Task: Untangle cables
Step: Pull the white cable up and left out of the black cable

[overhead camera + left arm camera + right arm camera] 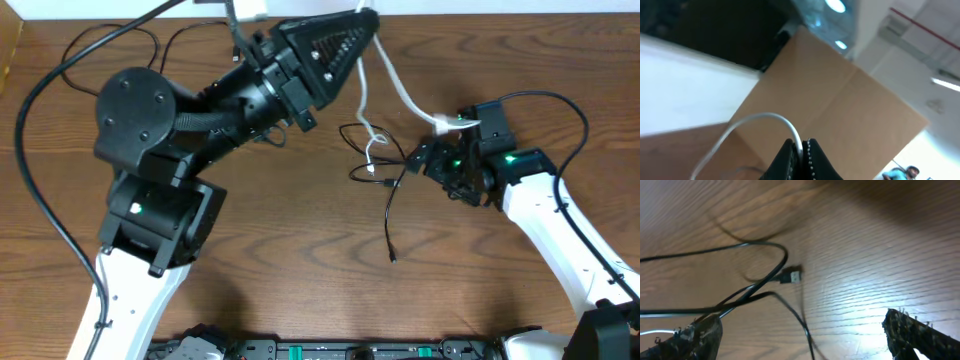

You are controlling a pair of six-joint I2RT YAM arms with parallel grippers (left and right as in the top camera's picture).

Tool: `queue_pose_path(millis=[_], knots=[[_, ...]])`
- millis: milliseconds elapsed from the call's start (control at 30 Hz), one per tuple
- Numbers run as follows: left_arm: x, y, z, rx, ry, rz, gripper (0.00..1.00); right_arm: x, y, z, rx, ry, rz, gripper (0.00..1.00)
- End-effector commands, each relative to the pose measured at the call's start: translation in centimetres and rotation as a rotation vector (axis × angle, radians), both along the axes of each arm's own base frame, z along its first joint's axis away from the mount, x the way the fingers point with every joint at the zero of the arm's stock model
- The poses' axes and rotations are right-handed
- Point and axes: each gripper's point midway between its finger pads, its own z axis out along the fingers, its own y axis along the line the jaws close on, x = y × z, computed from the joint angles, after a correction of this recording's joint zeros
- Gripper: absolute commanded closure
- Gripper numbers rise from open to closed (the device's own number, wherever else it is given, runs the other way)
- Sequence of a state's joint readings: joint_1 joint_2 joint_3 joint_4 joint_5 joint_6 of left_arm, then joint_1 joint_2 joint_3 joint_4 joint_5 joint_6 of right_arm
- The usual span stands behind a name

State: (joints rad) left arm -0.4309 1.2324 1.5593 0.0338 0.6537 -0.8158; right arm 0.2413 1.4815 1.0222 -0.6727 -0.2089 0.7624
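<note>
Left gripper (801, 150): clamped tight on the white cable (756, 119), strand seen pinched between the pads.
Left arm pose: reached from 9 o'clock across to 12 o'clock, raised well off the table (300, 270); wrist view looked up and away from the wood, so judged tilted upward.
White cable, position: hung from the left gripper at 12 o'clock down to the knot at table centre; a second white run slanted toward 4 o'clock, ending close by the right arm's wrist.
Black cables (385, 185): lay in loose loops at table centre, crossing the white cable; one tail ran toward 6 o'clock.
Right gripper (425, 165): fingers spread wide, nothing held; hovered low over the wood.
Key relation: black loops at 9 o'clock from the right gripper, just beside it. In the right wrist view, strands passed between the open fingers, crowded toward the left finger (697, 335); a plug (792, 276) lay beyond the fingertips at 12 o'clock.
Long axis: black strands ran mostly 9-to-3 across the finger gap; contact with the left finger not resolvable.
Nearer arm: right, judged; the left was occupied.
Next move, judged: close on one black strand, draw toward 3 o'clock against the raised white cable.
Risk: pinching two strands at once.
</note>
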Motion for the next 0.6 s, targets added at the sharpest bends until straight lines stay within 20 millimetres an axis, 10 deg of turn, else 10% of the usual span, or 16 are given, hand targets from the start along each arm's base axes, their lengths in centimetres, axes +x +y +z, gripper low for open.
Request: queue_pose_path(millis=[0, 233, 567], knots=[[1.2, 0.6, -1.1, 0.018, 0.061, 0.039, 0.93, 0.0, -0.4, -0.1, 0.005, 0.01, -0.017, 0.01], [3.1, 1.4, -3.7, 0.095, 0.104, 0.093, 0.93, -0.1, -2.7, -0.8, -0.125, 0.013, -0.06, 0.01], [7.0, 9.1, -1.2, -0.253, 0.36, 0.274, 0.93, -0.6, -4.1, -1.9, -0.208, 0.055, -0.088, 0.01]])
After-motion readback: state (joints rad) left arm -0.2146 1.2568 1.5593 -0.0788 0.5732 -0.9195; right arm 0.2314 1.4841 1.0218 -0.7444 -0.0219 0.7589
